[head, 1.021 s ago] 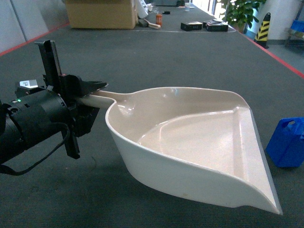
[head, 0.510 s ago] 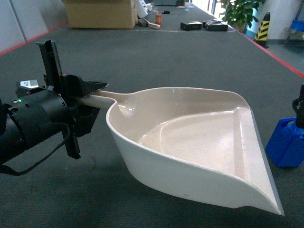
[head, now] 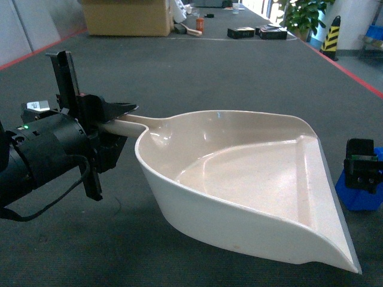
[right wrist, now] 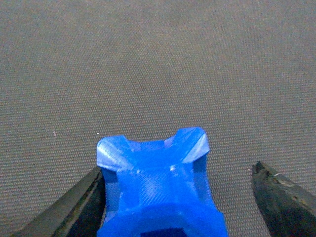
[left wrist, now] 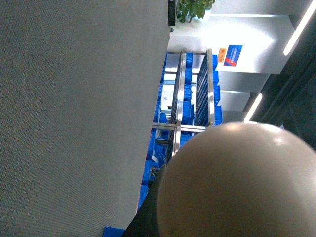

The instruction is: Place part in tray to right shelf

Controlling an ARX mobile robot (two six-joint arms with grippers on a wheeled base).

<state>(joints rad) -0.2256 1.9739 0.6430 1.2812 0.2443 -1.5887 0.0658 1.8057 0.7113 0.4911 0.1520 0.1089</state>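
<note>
On the grey floor at far right, the part point(right wrist: 160, 190) sits between the right gripper's point(right wrist: 177, 197) spread fingers, half hidden in the head view. Left gripper point(head: 111, 122) clenches the tray's point(head: 239, 179) handle, its end filling the wrist view.

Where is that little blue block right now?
The blue block sits on the grey floor at the far right of the head view, just beyond the cream tray; the open right gripper straddles it.

Head forward-down; wrist views close-up.
</note>
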